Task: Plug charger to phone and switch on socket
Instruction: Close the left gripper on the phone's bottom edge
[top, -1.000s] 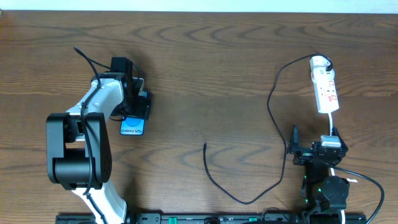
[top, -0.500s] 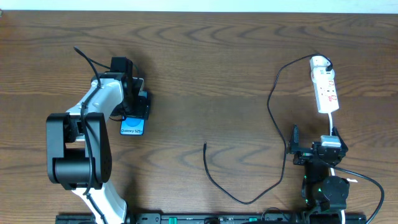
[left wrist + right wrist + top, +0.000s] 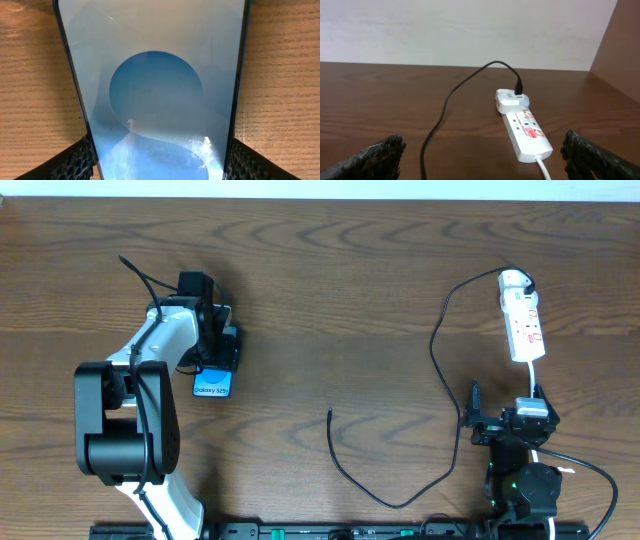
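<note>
The phone [image 3: 213, 385] lies at the left of the table, its blue screen and white "Galaxy S25" strip showing below my left gripper [image 3: 216, 345]. In the left wrist view the phone [image 3: 155, 85] fills the frame and my left gripper [image 3: 159, 167] has a finger pressed on each long edge. The charger cable [image 3: 436, 360] runs from its black plug [image 3: 519, 88] at the far end of the socket strip [image 3: 523, 320] in a long loop to its free tip [image 3: 330, 414] at mid-table. My right gripper [image 3: 506, 402] is open and empty just short of the socket strip [image 3: 527, 135].
The strip's white cord [image 3: 544, 167] runs back toward my right arm. The cable loop [image 3: 432, 135] lies to the left of my right gripper [image 3: 485, 160]. A pale wall stands behind the table's far edge.
</note>
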Controlling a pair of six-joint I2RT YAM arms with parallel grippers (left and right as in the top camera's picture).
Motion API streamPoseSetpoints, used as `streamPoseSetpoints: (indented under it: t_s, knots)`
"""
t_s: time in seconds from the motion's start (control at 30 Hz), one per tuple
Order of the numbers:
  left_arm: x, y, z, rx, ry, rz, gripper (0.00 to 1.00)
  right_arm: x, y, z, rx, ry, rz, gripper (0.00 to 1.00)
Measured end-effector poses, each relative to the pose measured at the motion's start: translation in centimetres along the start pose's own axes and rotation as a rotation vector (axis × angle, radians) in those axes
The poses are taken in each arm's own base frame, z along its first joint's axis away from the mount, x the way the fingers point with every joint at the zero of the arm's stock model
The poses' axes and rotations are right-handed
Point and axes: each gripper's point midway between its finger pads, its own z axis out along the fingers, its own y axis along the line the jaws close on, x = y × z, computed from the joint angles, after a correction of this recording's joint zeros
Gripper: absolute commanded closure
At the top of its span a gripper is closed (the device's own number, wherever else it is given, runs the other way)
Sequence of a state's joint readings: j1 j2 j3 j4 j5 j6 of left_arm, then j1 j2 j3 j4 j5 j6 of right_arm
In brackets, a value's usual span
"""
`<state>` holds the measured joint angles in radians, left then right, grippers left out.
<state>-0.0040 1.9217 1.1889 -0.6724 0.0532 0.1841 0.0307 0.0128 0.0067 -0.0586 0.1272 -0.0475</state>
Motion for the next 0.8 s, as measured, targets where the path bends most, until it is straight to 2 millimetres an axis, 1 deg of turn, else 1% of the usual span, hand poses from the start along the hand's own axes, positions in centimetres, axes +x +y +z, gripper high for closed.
streamPoseSetpoints:
  t_s: [0.13,0.3,0.43,0.5,0.53,0.7,0.8]
  knots:
    - [0.00,-0.01,0.00,0.000,0.000,0.000,0.26,0.00,0.00,0.00,0.000,0.000,0.000,0.01]
    - [0.00,0.00,0.00,0.000,0.000,0.000,0.30,0.00,0.00,0.00,0.000,0.000,0.000,0.01]
    - [0.00,0.00,0.00,0.000,0.000,0.000,0.35,0.00,0.00,0.00,0.000,0.000,0.000,0.01]
    - [0.00,0.00,0.00,0.000,0.000,0.000,0.39,0.00,0.00,0.00,0.000,0.000,0.000,0.01]
    - [-0.01,0.00,-0.01,0.000,0.000,0.000,0.41,0.00,0.00,0.00,0.000,0.000,0.000,0.01]
    - [0.00,0.00,0.00,0.000,0.000,0.000,0.64,0.00,0.00,0.00,0.000,0.000,0.000,0.01]
    - [0.00,0.00,0.00,0.000,0.000,0.000,0.81,0.00,0.00,0.00,0.000,0.000,0.000,0.01]
